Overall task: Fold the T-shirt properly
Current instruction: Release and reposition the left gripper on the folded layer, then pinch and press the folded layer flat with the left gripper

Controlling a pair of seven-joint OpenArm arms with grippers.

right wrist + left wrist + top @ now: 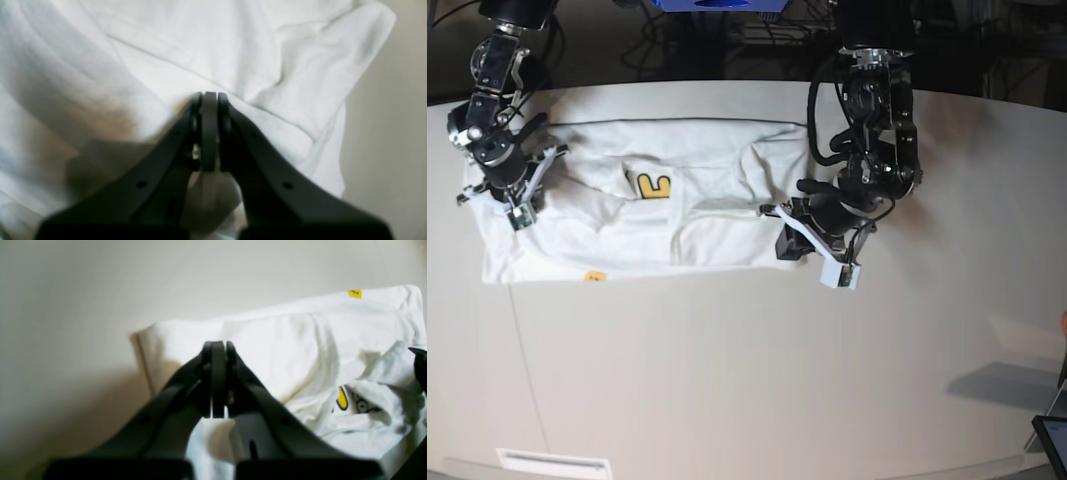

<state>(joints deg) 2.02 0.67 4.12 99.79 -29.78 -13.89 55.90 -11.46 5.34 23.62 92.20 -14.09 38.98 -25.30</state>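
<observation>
Shirt (pixel 677 215) spread wide across the pale table (pixel 747 380), lying along the far half of it, folded into a long band with one edge running straight near the table's back edge. Part of the print peeks out on top: a yellow and orange patch (pixel 651 185) near the middle, and a small orange spot (pixel 594 276) down at the front hem.

Over on the base view's right, the left claw (pixel 218 346) sits at the end of the shirt, jaws pressed fully together. From its wrist camera the tips hang over white cloth close to a folded corner; whether any fabric is pinched between them I cannot tell. Beside it in that view the shirt bunches up, showing a yellow scrap of print (pixel 342 398) and some dark lettering in the creases, with another yellow bit (pixel 355 293) on the far edge.

On the base view's left, the right claw (pixel 209 98) hovers over the other end of the shirt, jaws also closed tight. Its tips hang right over a seam line running across the white cloth, with a rumpled sleeve (pixel 333 60) lying just beyond, reaching out toward bare table. Cloth appears gathered under the tips, but a grip is not clear.

Both arms well apart, one at each end of the band.
</observation>
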